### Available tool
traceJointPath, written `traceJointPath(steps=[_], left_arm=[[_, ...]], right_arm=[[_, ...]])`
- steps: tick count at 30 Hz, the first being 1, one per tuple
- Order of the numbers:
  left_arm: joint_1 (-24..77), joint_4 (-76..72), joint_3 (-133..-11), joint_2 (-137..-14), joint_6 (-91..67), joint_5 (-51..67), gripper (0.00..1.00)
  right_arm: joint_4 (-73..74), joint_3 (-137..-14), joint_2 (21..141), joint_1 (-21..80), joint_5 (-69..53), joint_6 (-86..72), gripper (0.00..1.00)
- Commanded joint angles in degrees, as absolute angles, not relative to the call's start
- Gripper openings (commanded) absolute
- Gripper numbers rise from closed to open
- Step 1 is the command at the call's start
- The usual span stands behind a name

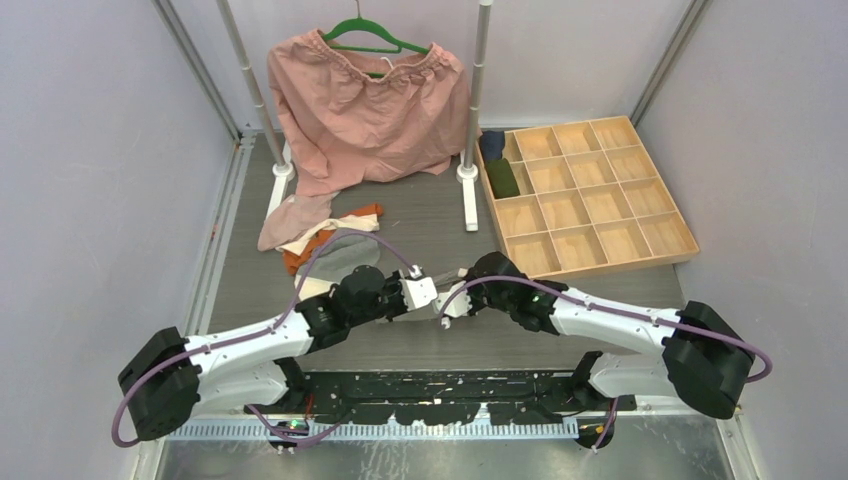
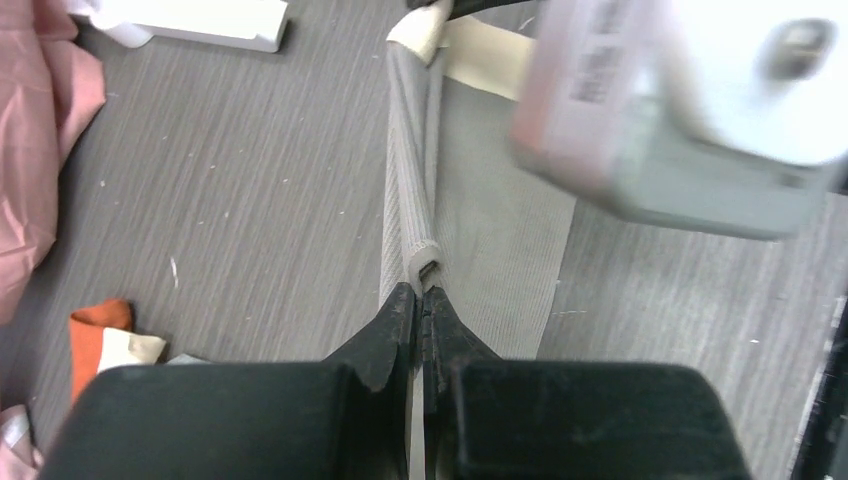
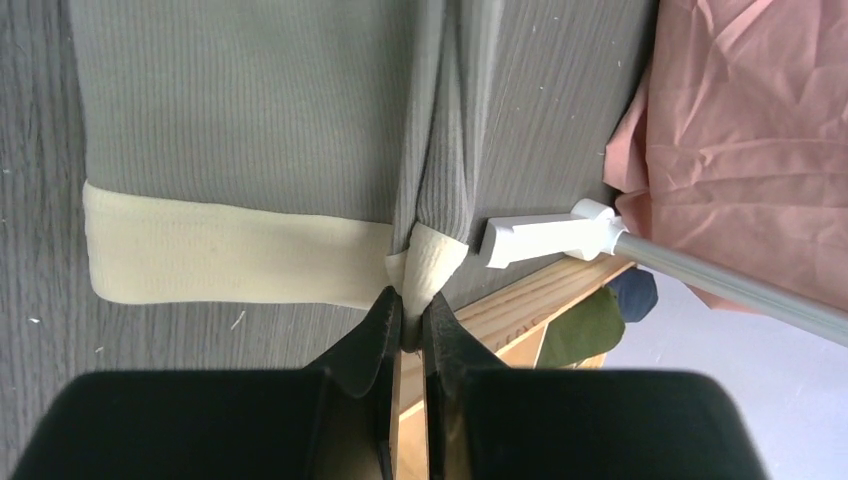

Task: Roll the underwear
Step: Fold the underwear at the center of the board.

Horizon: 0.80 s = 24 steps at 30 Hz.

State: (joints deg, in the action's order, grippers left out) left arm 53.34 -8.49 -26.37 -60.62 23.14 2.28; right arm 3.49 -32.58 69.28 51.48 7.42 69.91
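Tautly, underwear [image 2: 410, 180] between both claws [image 2: 421, 290] [image 3: 405, 300]

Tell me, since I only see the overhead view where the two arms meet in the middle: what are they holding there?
Observer: The left tool is shut on a raised fold of the grey underwear.
Operator: And the other arm?
Observer: The right tool pinches the same garment at its cream waistband.
Operator: Is it rolled yet?
Observer: No. The right wrist view shows most of it lying flat on the table, with only a narrow ridge lifted.
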Motion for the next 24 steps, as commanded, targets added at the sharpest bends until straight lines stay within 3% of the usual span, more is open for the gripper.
traceJointPath(steps=[1,9,16,24], left_arm=[[55.9,-2.6,-27.0,-59.2,20.5,2.5,0.01],[58.6,2.9,-32.7,-69.3,24.9,-1.7,0.0],[58.5,-14.0,-29.8,-75.3,31.9,-1.3,0.01],[58.5,-17.8,-28.2,-77.7,32.2,5.0,0.01]], right_arm=[[4.5,-32.8,68.9,48.6,6.7,67.2,0.01],[4.2,-34.0,70.2,42.4,-3.8,67.4,0.01],[2.7,-37.1,73.6,34.7,-11.0,68.7,0.01],[3.7,-39.1,76.9,31.5,-14.6,68.9,0.01]])
